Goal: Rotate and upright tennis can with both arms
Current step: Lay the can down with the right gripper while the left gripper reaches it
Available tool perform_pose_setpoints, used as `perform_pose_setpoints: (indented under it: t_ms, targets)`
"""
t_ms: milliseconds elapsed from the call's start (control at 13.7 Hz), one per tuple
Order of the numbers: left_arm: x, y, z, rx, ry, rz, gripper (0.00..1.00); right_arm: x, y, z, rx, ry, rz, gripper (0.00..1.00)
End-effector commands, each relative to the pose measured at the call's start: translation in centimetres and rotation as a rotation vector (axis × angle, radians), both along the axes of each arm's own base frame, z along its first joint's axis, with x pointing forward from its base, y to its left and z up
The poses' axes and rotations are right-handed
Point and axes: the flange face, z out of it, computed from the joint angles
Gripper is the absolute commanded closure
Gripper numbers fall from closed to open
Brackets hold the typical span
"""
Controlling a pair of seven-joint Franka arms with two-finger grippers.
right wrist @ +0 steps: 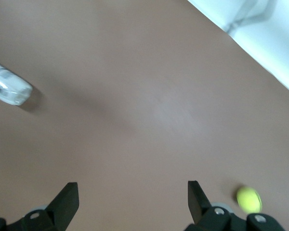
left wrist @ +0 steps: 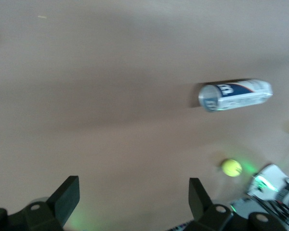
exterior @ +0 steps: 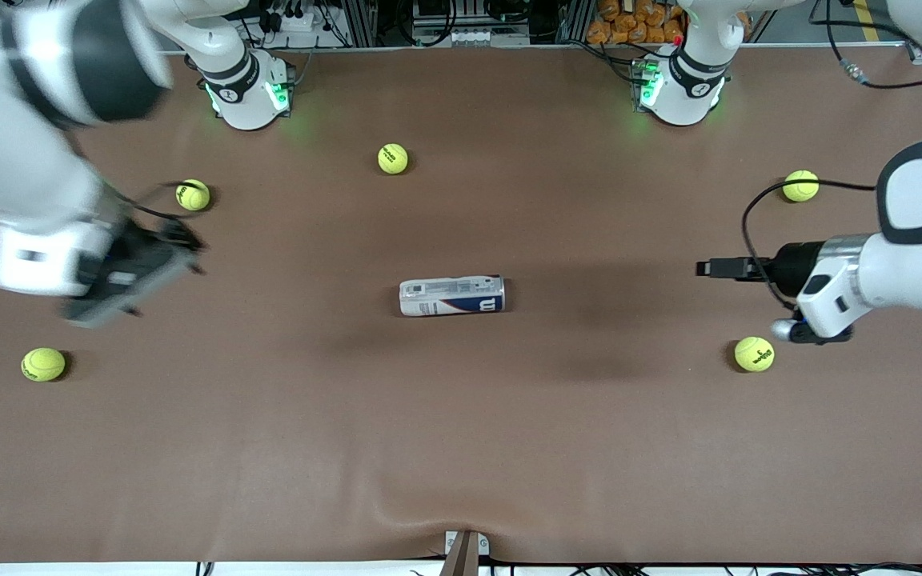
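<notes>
Tabletop point(exterior: 461, 448): brown, lying flat under everything.
Tennis can point(exterior: 452, 296): lying on its side at mid-tabletop.
Tennis balls: five sitting well apart from the can — point(exterior: 393, 158), point(exterior: 193, 194), point(exterior: 800, 186) farther from the front camera; point(exterior: 43, 364), point(exterior: 754, 354) nearer.

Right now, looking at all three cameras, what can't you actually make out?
- Right claw: motion-blurred in the front view.
- Tennis can: its label's fine print is too small in the front view; in the right wrist view only one end shows, the rest cut off by the edge.
- Left claw: seen side-on in the front view, fingers merged.
</notes>
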Motion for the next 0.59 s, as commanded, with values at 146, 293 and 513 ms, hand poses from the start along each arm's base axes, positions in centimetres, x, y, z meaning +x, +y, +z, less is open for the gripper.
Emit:
perform_pose_setpoints:
  t_ms: [146,293,513]
  targets:
    - [2.5,-3.3,-5.4,-0.204,-0.001,0.053,0.0,-4.8,-8.8,3.8,0.002,0.091,-0.373,0.0]
    - [2.8,-4.4,-8.0,-0.287,-0.006,0.093,0.0,-7.7,-12.1,5.6,-0.004,0.148,-0.519,0.0]
    - [1.8,-7.8,-11.6,-0.375,-0.044,0.141,0.0,-9.9,-12.9,7.3,0.057,0.179,-0.709,0.0]
